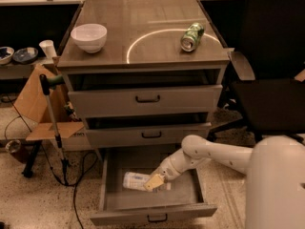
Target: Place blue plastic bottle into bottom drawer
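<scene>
The blue plastic bottle (135,181) lies on its side inside the bottom drawer (151,213), which is pulled wide open. My gripper (154,182) reaches down into the drawer from the right, its yellowish fingertips at the bottle's right end, seemingly around its neck. The white arm (214,152) comes in from the lower right.
On the cabinet top stand a white bowl (89,36) at left and a green drink can (192,36) lying at right. The two upper drawers (147,99) are slightly open. A black chair (269,75) stands right; a cardboard box (35,104) and a cane (53,119) stand left.
</scene>
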Tool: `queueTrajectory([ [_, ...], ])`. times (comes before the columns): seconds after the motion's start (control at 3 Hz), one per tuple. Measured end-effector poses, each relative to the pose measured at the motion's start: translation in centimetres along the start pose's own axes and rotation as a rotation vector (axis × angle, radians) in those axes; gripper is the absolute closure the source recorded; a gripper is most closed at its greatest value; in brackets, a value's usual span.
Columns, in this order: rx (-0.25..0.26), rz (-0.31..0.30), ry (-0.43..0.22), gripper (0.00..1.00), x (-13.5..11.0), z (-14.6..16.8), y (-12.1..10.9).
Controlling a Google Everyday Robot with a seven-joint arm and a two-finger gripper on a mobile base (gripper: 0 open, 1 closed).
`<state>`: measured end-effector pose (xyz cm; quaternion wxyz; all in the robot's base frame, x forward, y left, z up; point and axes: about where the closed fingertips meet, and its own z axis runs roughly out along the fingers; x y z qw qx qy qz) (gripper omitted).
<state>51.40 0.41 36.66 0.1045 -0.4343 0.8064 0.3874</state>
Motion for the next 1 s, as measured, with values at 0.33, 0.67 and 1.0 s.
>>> queueTrajectory([
  [0.33,0.031,0.002,-0.070,0.11,-1.0,-3.0,2.7],
  [0.67,0.077,0.003,-0.127,0.00,-2.0,-4.5,4.4],
  [1.0,0.076,0.003,-0.127,0.00,-2.0,-4.5,4.4],
])
